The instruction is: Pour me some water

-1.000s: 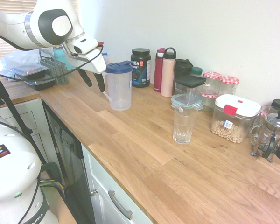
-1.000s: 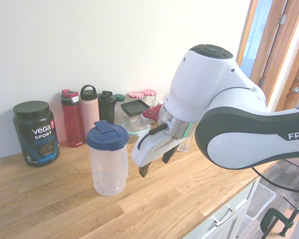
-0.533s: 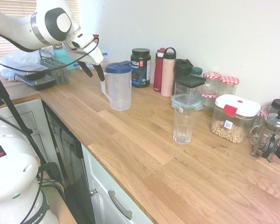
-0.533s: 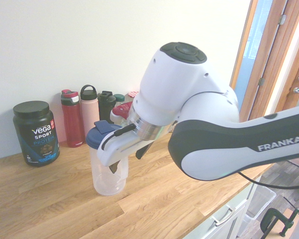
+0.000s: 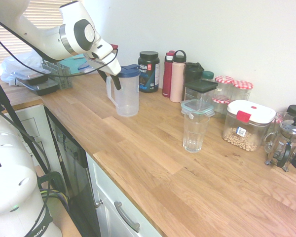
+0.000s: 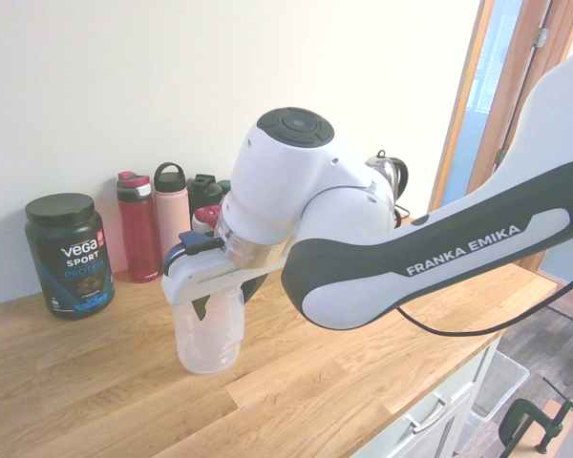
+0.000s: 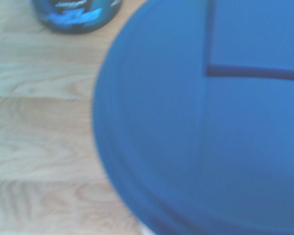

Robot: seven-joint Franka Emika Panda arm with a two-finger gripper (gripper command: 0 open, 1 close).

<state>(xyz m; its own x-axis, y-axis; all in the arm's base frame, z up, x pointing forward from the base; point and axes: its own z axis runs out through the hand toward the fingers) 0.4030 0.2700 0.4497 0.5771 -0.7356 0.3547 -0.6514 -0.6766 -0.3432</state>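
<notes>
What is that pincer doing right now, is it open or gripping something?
Pincer: at the jug, around its handle side just under the blue lid; it is still mostly open and closing, not yet gripping.

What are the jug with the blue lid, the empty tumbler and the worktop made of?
The jug looks like frosted plastic: cloudy, see-through walls and a moulded handle. Its blue lid looks like matte plastic. The tumbler seems to be clear glass, though clear plastic is possible: fully transparent with bright glints. The worktop looks like wood with a satin finish: joined strips with visible grain.
</notes>
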